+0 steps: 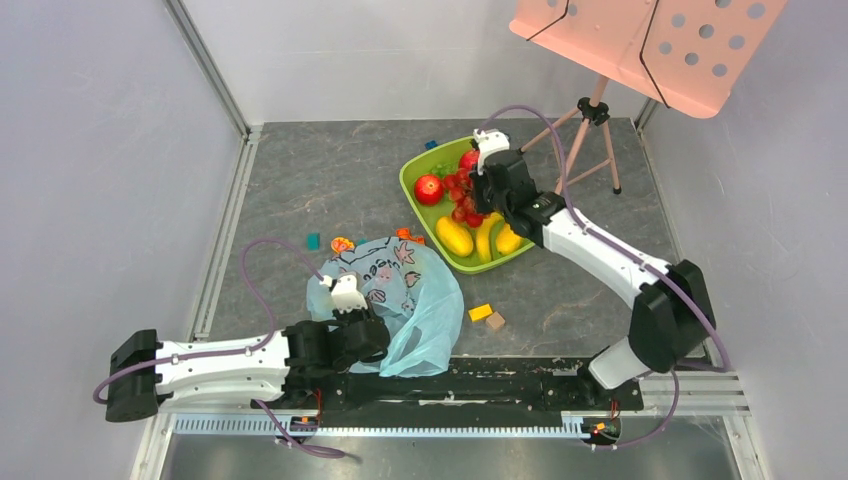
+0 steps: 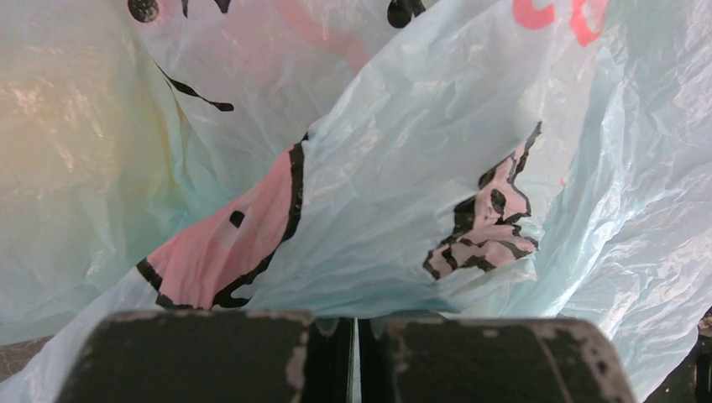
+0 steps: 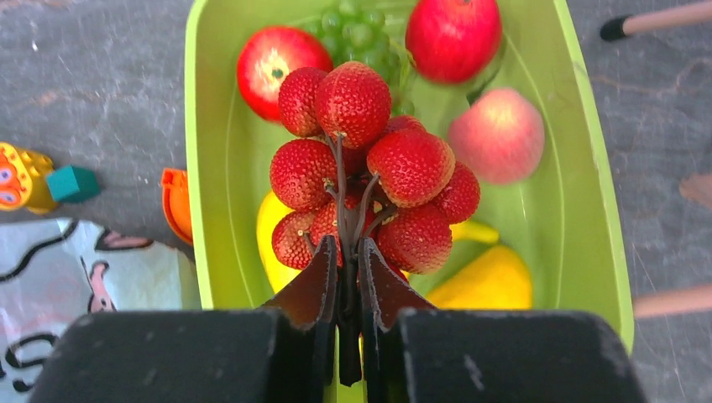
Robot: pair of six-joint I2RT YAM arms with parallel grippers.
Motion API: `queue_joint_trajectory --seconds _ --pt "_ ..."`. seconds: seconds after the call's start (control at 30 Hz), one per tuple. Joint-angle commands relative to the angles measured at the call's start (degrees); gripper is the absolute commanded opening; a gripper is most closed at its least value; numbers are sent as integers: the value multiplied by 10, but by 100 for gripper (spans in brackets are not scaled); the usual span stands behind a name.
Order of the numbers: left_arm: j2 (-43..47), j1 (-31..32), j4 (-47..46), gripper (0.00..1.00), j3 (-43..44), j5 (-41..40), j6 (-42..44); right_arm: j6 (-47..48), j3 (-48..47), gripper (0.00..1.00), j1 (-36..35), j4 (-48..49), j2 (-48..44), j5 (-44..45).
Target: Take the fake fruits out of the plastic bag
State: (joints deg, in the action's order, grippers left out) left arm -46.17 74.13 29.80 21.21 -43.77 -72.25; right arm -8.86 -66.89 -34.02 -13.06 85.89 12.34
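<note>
Well, my right end effector [image 3: 346, 252] is almost closed. Its two tips pinch the dark stem of a strawberry bunch [image 3: 369, 159] over the green tray [image 3: 195, 151]. I think the stem is the better place to take it, because the berries are round and glossy and would slip. The bunch is above the middle of the tray, so I judge it is about to be laid down there. Whether it already touches the fruits below, I cannot tell. Under and around it lie a red apple [image 3: 273, 59], a peach [image 3: 499, 134], green grapes [image 3: 357, 29] and a yellow piece [image 3: 495, 281].

My left end effector [image 2: 353, 332] is closed, and the thin film of the bag [image 2: 403, 185] seems to be pinched between the tips. This probably holds the bag in place and lifted while the other arm works. The bag lies crumpled on the surface [image 1: 300, 190], near the left arm and apart from the tray. If any fruit remains inside, I cannot see it. A small teal block [image 3: 73, 182] lies just beyond the bag's far edge.

The bag carries pink and black cartoon prints. Some pink marks at its upper edge may be letters, but they are cut off and I cannot read them. I find no brand name.
</note>
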Motion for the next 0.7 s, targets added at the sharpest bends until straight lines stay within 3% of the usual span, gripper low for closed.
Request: queue_joint_trajectory --seconds 0.0,0.23,0.47,0.5,0.67 --pt "-4 3 -22 2 4 -5 17 11 -66 0 17 68 41 -36" --pt "7 3 -23 2 -8 -3 5 20 -86 0 38 141 107 -105" --pt "18 3 -20 2 -15 -3 0 22 -71 1 47 146 133 -97" --pt "18 3 -19 2 -15 -3 -1 22 -66 5 47 143 132 -93" --pt "18 3 -19 2 -14 -4 0 25 -22 46 47 150 91 -68"
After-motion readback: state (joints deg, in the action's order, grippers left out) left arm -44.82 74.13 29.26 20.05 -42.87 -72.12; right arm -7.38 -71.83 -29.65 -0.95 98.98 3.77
